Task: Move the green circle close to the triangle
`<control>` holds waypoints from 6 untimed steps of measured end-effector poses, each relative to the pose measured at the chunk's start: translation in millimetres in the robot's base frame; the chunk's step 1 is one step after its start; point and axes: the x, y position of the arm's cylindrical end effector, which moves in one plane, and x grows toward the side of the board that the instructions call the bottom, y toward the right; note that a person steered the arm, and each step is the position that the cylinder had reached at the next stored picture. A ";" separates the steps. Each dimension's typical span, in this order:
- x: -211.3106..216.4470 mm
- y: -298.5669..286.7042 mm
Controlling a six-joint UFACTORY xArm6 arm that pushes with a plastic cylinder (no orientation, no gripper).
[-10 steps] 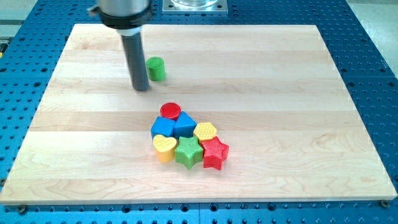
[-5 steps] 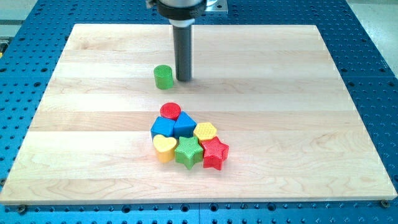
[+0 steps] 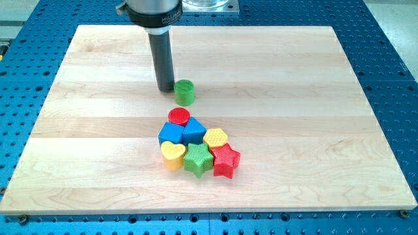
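Blocks cluster low on the counter [image 3: 78,163], unmoved; green circle [image 3: 185,92] has slid rightward and nearer, now just above red circle [image 3: 179,117]. My tip [image 3: 165,89] sits just left. No claw fitted.

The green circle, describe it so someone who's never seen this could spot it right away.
On the wooden board, look above the huddle of blocks, beside my tip. The green circle stands alone there, a short cylinder, unlike the green star packed into the huddle.

My tip [image 3: 166,89] just left of the green circle [image 3: 185,92], above the red circle [image 3: 179,117] and clustered blocks.
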 end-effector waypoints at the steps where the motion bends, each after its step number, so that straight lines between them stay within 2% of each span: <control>1: 1.4 35.0; 2: 45.2 36.1; 6: 56.9 50.6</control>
